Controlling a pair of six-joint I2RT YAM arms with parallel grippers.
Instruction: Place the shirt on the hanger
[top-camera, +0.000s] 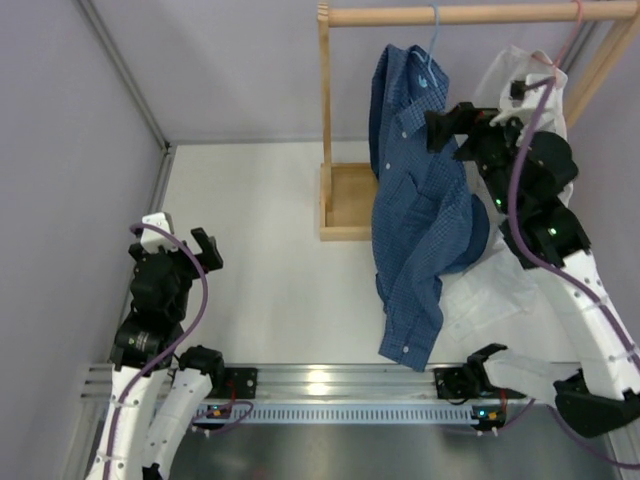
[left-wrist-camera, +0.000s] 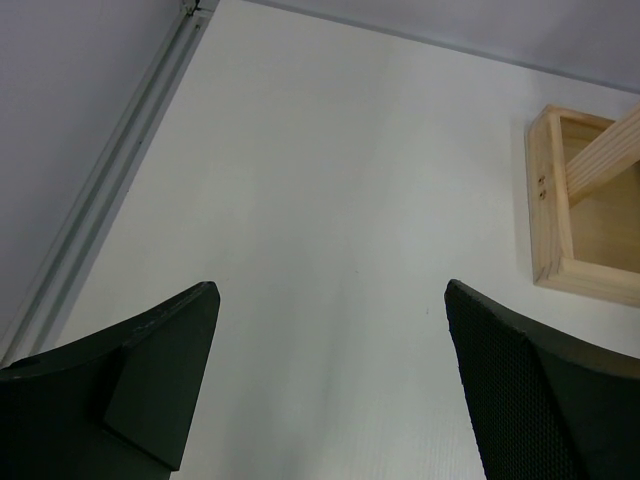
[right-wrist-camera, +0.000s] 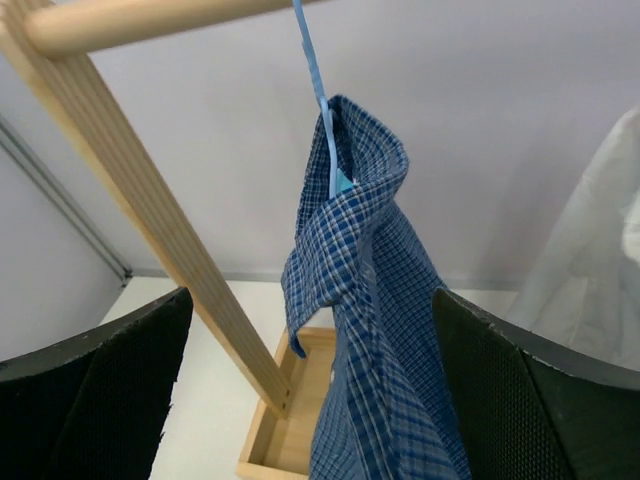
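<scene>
The dark blue checked shirt (top-camera: 420, 210) hangs from the light blue wire hanger (top-camera: 434, 45), whose hook is over the wooden rail (top-camera: 470, 14). In the right wrist view the shirt's collar (right-wrist-camera: 360, 230) wraps the hanger's neck (right-wrist-camera: 318, 90). My right gripper (top-camera: 447, 128) is open, just right of the shirt near the collar, with the shirt (right-wrist-camera: 390, 400) between its fingers but not gripped. My left gripper (top-camera: 188, 246) is open and empty, well above the white table at the left.
A wooden rack with a post (top-camera: 325, 110) and a box base (top-camera: 346, 200) stands at the back. A white shirt (top-camera: 520, 90) on a pink hanger (top-camera: 572, 30) hangs behind my right arm. The rack's base shows in the left wrist view (left-wrist-camera: 585, 210).
</scene>
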